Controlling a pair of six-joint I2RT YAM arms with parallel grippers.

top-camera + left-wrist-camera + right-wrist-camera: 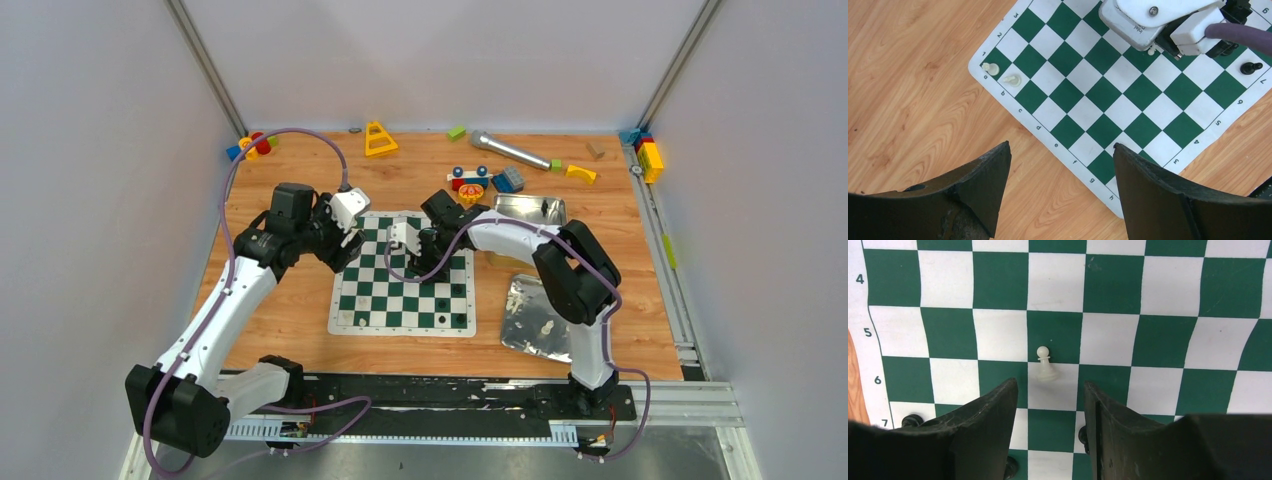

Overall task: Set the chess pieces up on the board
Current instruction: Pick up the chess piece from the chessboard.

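Top view, board [405, 300]: lies flat in the middle of the worktop [290, 320], between the two arms.
Top view, left hand [340, 252]: hangs above the board's far left corner.
Top view, right hand [428, 252]: is over the far half of the board, pointing down.
Top view, tins: an open tin [530, 208] sits just past the board's far right corner. A flat silver tin [525, 300] lies right of the board with a cream piece [546, 327] on it.
Top view, clutter: toy blocks [480, 180] and a microphone [510, 150] lie near the far edge.
Left wrist view, left hand [1060, 146]: fingers stand wide apart with nothing between them, above the lettered edge of the board.
Left wrist view, white pieces [991, 68]: two stand on neighbouring squares at the a/1 corner.
Left wrist view, black piece [1250, 67]: on a white square near the 7 mark; I cannot tell whether it stands upright.
Left wrist view, white pawn [1151, 50]: shows just under the right arm's camera housing [1158, 20].
Right wrist view, right hand [1050, 384]: fingers are parted and grip nothing.
Right wrist view, white pawn [1045, 365]: stands upright and free just beyond the fingertips, its base on a white square in row 6.
Right wrist view, black pieces [913, 419]: stand near row 7, partly hidden behind the fingers.
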